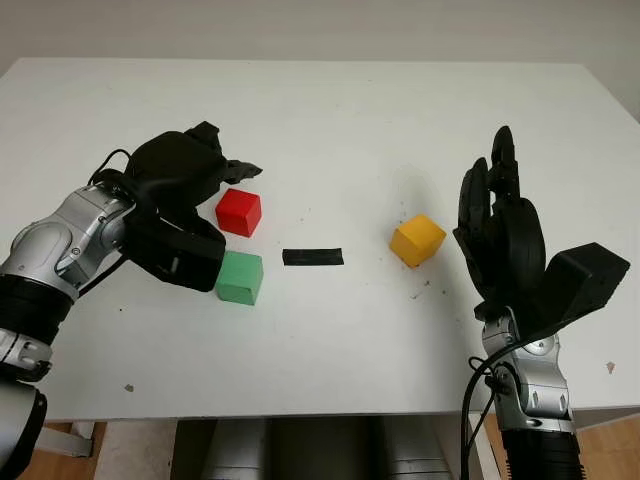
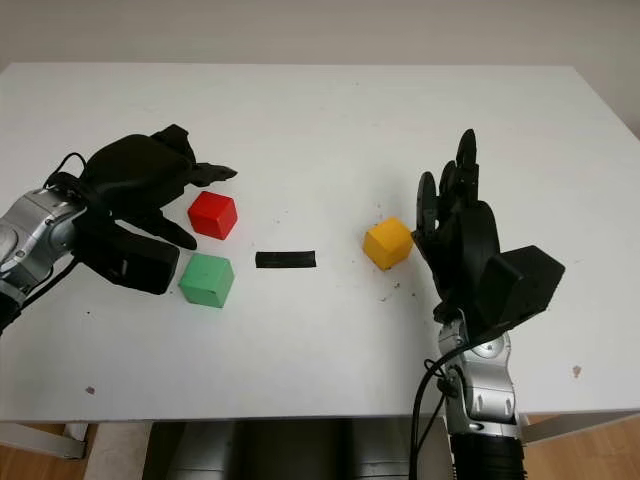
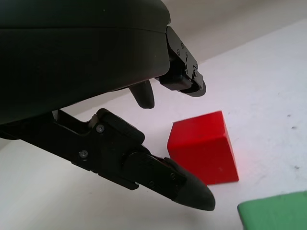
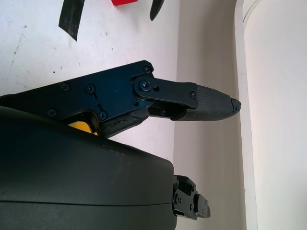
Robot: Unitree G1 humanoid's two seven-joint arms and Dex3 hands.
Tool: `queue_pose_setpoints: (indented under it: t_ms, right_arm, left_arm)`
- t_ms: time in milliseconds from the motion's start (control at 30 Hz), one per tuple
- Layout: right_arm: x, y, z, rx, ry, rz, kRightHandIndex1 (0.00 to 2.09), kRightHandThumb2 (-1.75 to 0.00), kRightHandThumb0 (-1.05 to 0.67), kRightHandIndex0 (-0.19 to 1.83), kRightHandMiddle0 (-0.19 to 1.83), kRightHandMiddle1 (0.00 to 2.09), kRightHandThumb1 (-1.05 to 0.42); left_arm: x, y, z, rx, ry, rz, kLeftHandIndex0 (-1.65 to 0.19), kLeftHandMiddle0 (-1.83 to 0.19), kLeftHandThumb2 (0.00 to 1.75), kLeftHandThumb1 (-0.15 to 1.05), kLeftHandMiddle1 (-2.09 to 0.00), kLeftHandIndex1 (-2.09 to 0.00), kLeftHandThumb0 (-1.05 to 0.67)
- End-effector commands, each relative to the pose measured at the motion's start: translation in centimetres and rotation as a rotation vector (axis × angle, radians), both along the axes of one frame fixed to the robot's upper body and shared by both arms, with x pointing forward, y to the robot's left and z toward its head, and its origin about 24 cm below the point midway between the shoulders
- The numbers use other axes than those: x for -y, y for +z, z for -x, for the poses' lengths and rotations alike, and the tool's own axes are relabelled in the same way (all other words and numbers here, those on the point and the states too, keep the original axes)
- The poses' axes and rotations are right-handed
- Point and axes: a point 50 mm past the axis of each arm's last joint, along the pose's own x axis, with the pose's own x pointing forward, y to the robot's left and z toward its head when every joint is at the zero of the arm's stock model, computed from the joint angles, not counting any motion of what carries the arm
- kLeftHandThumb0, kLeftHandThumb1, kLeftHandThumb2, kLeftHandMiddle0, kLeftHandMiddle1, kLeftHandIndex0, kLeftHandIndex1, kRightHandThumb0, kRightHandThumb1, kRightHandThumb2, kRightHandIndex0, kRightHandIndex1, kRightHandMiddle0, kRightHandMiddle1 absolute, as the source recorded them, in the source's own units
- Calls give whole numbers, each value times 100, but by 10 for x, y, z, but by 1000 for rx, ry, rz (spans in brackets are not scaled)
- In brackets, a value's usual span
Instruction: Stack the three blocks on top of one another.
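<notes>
Three blocks sit apart on the white counter [image 1: 330, 120], none stacked. The red block [image 1: 239, 212] lies left of centre, and the green block [image 1: 241, 277] sits just nearer than it and touches nothing above. The yellow block [image 1: 417, 240] stands well to the right of both, turned so a corner faces the near edge. Between the green and yellow blocks a short strip of black tape [image 1: 312, 257] lies flat on the surface.

The left hand [image 1: 185, 190] hangs just left of the red block, its fingers open and holding nothing; one fingertip [image 1: 245, 171] reaches over the far side of the red block without touching it. In the left wrist view the red block [image 3: 205, 148] sits just beyond the lower finger, with a corner of the green block [image 3: 273, 210] beside it.

The right hand [image 2: 462, 235] stands upright just right of the yellow block, open and empty, palm turned toward the block.
</notes>
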Motion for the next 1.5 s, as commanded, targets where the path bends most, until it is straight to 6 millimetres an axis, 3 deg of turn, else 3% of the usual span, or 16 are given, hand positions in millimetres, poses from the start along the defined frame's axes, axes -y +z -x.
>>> queue_pose_setpoints:
  t_ms: [0, 67, 133, 167, 433, 1267, 1300, 1333, 1367, 1467]
  right_arm:
    - [1, 3, 3, 17, -8, 3, 0, -54, -72, -19, -19, 0, -105]
    - [1, 3, 3, 16, -10, 3, 1, -55, -72, -19, -19, 0, -105]
    - [0, 3, 4, 16, -9, 5, 1, -55, -72, -19, -19, 0, -105]
    - [0, 3, 4, 19, -6, 6, 1, -55, -72, -19, -19, 0, -105]
    - [0, 3, 4, 13, -10, -1, 0, -53, -74, -19, -19, 0, -105]
    - [-2, 3, 6, 16, -17, -3, 1, -53, -73, -19, -19, 0, -105]
    - [-2, 3, 6, 16, -16, -3, 1, -53, -73, -19, -19, 0, -105]
    - [-1, 3, 6, 18, -15, -2, 0, -53, -73, -19, -19, 0, -105]
    - [-1, 3, 6, 19, -15, -1, 0, -53, -73, -19, -19, 0, -105]
    - [-1, 4, 5, 20, -12, 6, 0, -53, -73, -19, -19, 0, -105]
  left_arm:
    - [1, 3, -2, 15, 2, -14, -30, 19, 7, 93, -135, -3, -88]
    - [1, 0, -2, -4, 16, -13, -23, 7, 6, 97, -50, -5, -89]
    - [0, -2, -2, -16, 25, -4, -23, 8, 5, 97, -14, -6, -88]
    - [-1, -3, -2, -17, 27, 2, -26, 10, 5, 97, -8, -7, -86]
    - [-4, -9, -2, -11, 34, 65, -50, 10, 5, 94, -6, -13, -72]
    - [1, -20, -8, -17, 12, 111, -76, -12, 6, 98, -8, -19, -61]
    - [1, -21, -8, -18, 7, 121, -76, -14, 6, 99, -7, -27, -59]
    - [1, -21, -8, -19, 0, 136, -63, -17, 6, 99, -6, -62, -55]
    - [2, -21, -8, -19, -6, 147, -55, -19, 6, 100, -6, -83, -52]
    - [1, -20, -8, -17, -26, 174, -45, -22, 6, 101, -6, -106, -47]
